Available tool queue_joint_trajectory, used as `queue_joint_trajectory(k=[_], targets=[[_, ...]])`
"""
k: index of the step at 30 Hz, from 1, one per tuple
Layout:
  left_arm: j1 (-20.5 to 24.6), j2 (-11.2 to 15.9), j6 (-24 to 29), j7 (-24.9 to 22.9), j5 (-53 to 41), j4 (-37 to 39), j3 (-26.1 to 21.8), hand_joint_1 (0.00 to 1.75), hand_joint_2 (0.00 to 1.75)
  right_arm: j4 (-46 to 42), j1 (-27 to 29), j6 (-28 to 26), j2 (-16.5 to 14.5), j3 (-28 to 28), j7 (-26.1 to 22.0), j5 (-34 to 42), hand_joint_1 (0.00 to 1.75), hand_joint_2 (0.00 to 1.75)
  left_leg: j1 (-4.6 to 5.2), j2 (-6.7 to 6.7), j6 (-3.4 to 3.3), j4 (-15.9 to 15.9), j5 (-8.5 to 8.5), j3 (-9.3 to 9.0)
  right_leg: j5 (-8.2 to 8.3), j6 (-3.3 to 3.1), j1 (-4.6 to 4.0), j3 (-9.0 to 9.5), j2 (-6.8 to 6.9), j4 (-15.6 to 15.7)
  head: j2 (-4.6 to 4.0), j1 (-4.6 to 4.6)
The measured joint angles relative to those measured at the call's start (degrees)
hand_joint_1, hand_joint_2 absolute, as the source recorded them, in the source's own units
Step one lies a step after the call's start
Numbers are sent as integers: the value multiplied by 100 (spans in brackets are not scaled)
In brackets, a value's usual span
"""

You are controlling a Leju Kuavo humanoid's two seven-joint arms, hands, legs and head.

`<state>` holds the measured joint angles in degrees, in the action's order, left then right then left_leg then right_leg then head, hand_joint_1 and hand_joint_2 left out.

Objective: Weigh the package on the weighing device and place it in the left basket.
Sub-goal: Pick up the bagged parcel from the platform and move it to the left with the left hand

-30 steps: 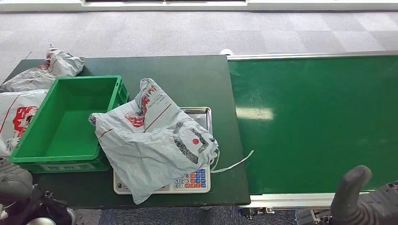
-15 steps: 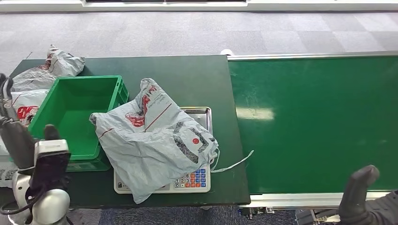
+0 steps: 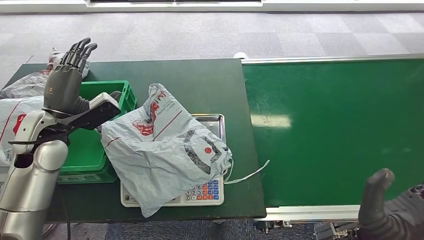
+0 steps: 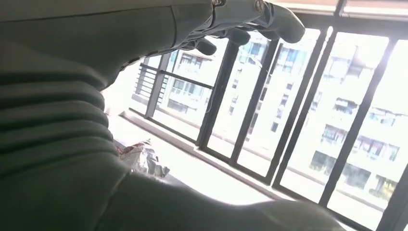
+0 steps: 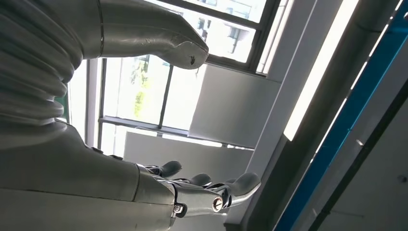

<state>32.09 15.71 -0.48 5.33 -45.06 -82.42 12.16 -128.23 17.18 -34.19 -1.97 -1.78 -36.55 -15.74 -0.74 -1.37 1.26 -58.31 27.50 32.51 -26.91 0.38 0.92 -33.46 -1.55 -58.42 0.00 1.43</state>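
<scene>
Nearest us the grey package lies slumped over the scale on the tabletop, soft, light and slippery, we judge, best gathered at a bunched fold, its red printing unreadable, while our left robot hand hovers empty and spread above the green basket.

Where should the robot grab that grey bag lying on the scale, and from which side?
Probably the package's bunched corner that overhangs the weighing device towards the green basket. The left hand is raised above the basket with fingers apart, so coming down from above on that left side suits. The plastic is loose and crumpled there, giving folds to pinch.
</scene>
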Motion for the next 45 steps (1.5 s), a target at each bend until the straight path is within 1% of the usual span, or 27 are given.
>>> queue_joint_trajectory(k=[3,5,7,9,12,14,20,24,27,29,32,35,39,42,45], targets=[[236,166,-278,-11,59,241,217,0,0,45,-25,40,81,33,-52,104,0,175,0,0,0,0,0,2,0,0,0,-2,0,0,0,-1],[390,262,-739,-23,98,397,393,0,0,81,-44,98,128,62,-54,172,0,175,0,0,0,0,0,2,0,0,0,-3,1,0,0,-1],[540,393,-1265,-25,140,610,722,0,0,141,-87,171,171,75,-67,241,0,175,0,1,0,0,0,2,0,0,0,-3,1,0,0,-1],[614,512,-1530,-19,195,798,1118,0,0,206,-133,222,204,86,-82,280,0,175,0,3,0,1,0,2,0,-1,0,-3,-1,0,0,0],[631,622,-1700,-27,288,925,1578,0,0,274,-193,261,242,97,-84,300,0,175,0,4,1,0,-1,2,0,-1,0,-3,-2,0,0,0],[631,672,-1733,-45,325,966,1779,0,0,306,-225,275,261,99,-82,304,0,175,0,4,1,0,-1,3,0,-1,0,-4,-2,0,0,0],[636,781,-1760,-105,392,1020,2038,0,0,375,-252,294,283,104,-59,304,0,175,0,3,1,1,-1,6,0,-1,0,-7,-1,0,0,-1],[638,818,-1789,-105,393,1032,2112,0,175,397,-254,294,285,104,-59,304,0,175,0,3,1,1,-1,7,0,-1,0,-7,-1,0,0,1],[642,855,-1896,-105,488,1027,2155,0,175,423,-259,291,301,106,-43,309,0,175,0,3,1,1,-1,7,0,-1,0,-6,-1,0,0,0],[632,925,-2107,-117,660,967,2237,0,175,446,-261,281,336,109,-9,346,0,175,0,3,1,1,-1,7,0,-1,0,-6,-1,0,0,0],[607,1098,-2509,-212,1043,736,2427,0,175,489,-260,286,382,159,35,438,0,175,0,2,1,1,-1,8,0,-1,0,-7,0,0,0,0],[638,1335,-2832,-425,1656,396,2662,0,175,540,-264,332,396,227,38,473,0,175,-1,2,1,1,-1,9,0,-1,-1,-9,0,0,0,0],[789,1610,-3181,-689,2477,-16,2917,0,175,624,-291,313,456,244,36,521,0,175,-1,3,1,1,-1,10,0,-1,-1,-11,-1,0,0,0],[974,1795,-3379,-785,2811,-255,3107,0,175,667,-280,244,528,271,0,591,0,175,-1,-1,1,0,-1,10,0,-1,-1,-10,1,0,0,1],[1174,1898,-3509,-848,3013,-427,3337,0,175,680,-229,196,556,297,-47,615,0,175,0,-2,0,0,-1,10,0,-1,-1,-8,4,0,0,0]])
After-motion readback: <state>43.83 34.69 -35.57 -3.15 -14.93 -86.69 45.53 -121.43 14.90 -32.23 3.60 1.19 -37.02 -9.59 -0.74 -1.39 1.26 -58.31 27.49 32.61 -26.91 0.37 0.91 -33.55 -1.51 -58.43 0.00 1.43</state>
